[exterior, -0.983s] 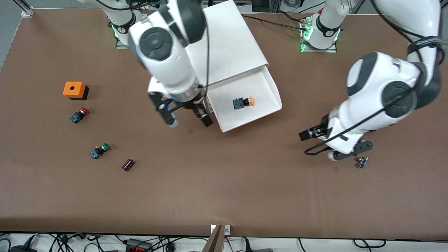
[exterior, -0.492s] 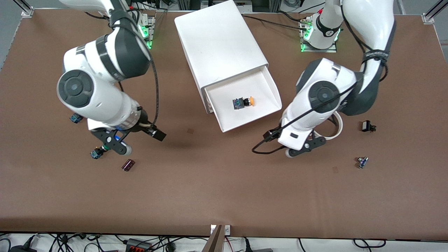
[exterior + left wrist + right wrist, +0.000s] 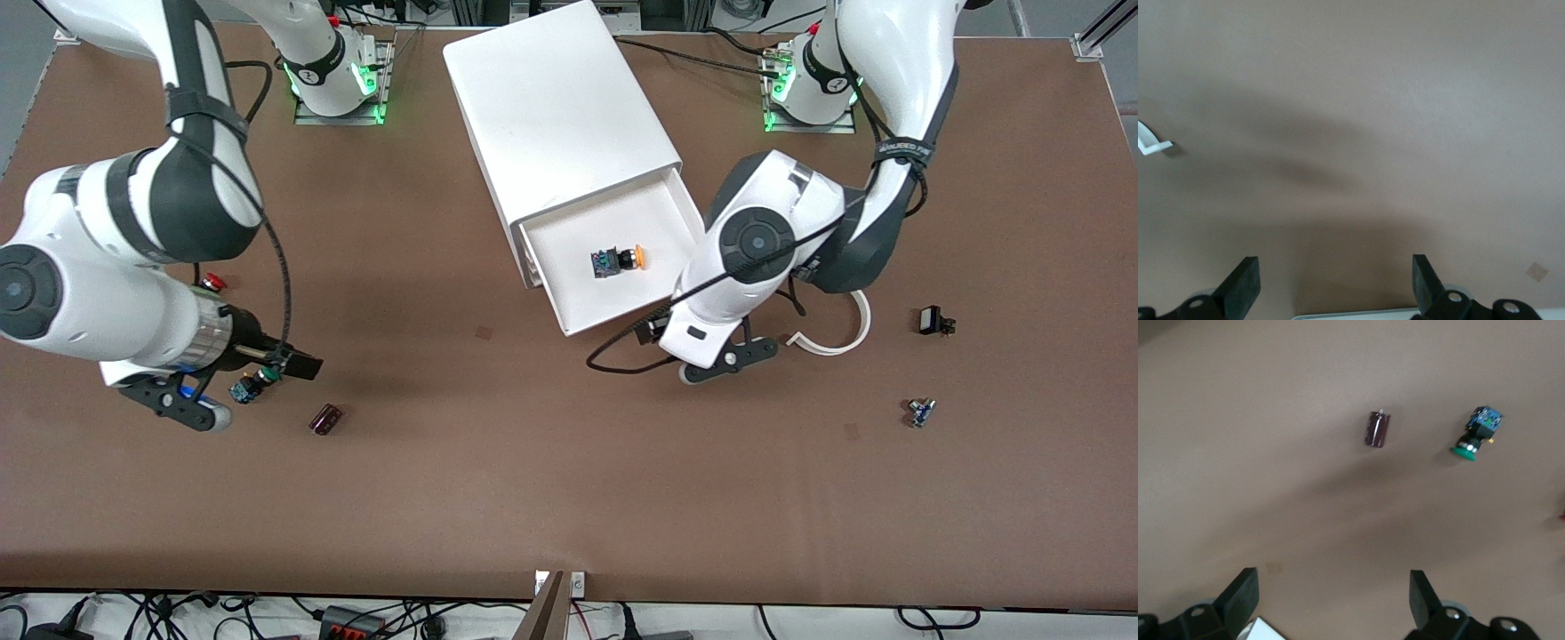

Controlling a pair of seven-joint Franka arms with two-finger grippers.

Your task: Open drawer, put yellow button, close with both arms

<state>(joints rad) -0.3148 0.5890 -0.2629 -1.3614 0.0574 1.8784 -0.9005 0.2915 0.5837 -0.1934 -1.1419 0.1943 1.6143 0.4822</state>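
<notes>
The white cabinet (image 3: pixel 560 107) has its top drawer (image 3: pixel 582 236) pulled out. In it lies the yellow button (image 3: pixel 620 260) on its side, not touched by either gripper. The left arm's hand (image 3: pixel 711 342) hangs over the table beside the drawer's front corner. My left gripper (image 3: pixel 1335 273) is open over bare brown table, with a white edge (image 3: pixel 1358 313) low between its fingers. The right arm's hand (image 3: pixel 182 373) hangs over the table by the green button (image 3: pixel 252 385). My right gripper (image 3: pixel 1331 587) is open and holds nothing.
A red button (image 3: pixel 212 283) peeks out beside the right arm. A dark brown cylinder (image 3: pixel 325 419) lies near the green button. Toward the left arm's end lie a white curved strip (image 3: pixel 836 338), a small black part (image 3: pixel 933 320) and a small blue part (image 3: pixel 920 412).
The right arm has swung from beside the drawer out to its own end of the table. The left arm has moved in toward the drawer's front corner. The yellow button has stayed put.
</notes>
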